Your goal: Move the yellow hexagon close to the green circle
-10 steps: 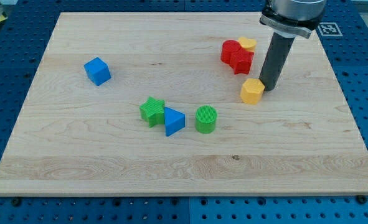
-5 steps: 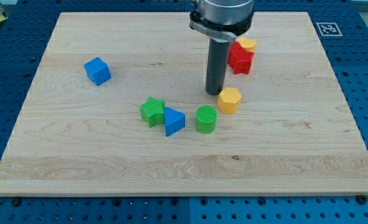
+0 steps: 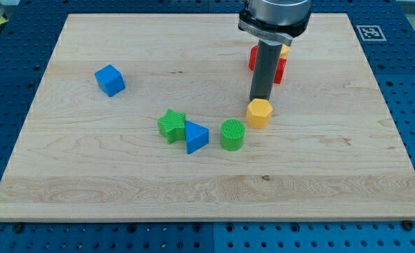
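Observation:
The yellow hexagon (image 3: 259, 113) lies right of the board's middle, a short gap up and to the right of the green circle (image 3: 232, 134). My tip (image 3: 260, 98) rests on the board just above the hexagon's top edge, touching it or nearly so. The rod rises from there toward the view's top.
A blue triangle (image 3: 196, 136) and a green star (image 3: 171, 124) lie just left of the green circle. A blue cube (image 3: 109, 79) sits at the left. Red blocks (image 3: 279, 69) and a yellow block (image 3: 284, 50) are partly hidden behind the rod at the top right.
The yellow hexagon slid left and down toward the green circle, then stayed put. My tip moved from the hexagon's right to its upper left, and now sits directly above it.

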Controlling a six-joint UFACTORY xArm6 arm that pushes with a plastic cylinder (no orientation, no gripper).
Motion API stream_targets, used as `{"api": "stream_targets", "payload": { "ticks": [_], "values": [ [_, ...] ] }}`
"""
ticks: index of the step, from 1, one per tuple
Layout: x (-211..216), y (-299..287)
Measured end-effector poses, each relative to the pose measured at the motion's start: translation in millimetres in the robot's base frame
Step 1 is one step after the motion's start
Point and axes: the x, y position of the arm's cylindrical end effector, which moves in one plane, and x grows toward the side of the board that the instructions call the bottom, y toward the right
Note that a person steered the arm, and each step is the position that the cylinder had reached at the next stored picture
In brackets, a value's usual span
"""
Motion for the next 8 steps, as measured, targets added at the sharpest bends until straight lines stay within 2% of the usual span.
{"api": "stream_targets", "payload": {
  "ticks": [6, 7, 8],
  "values": [
    [38, 2],
    [0, 6],
    [-41, -49]
  ]
}}
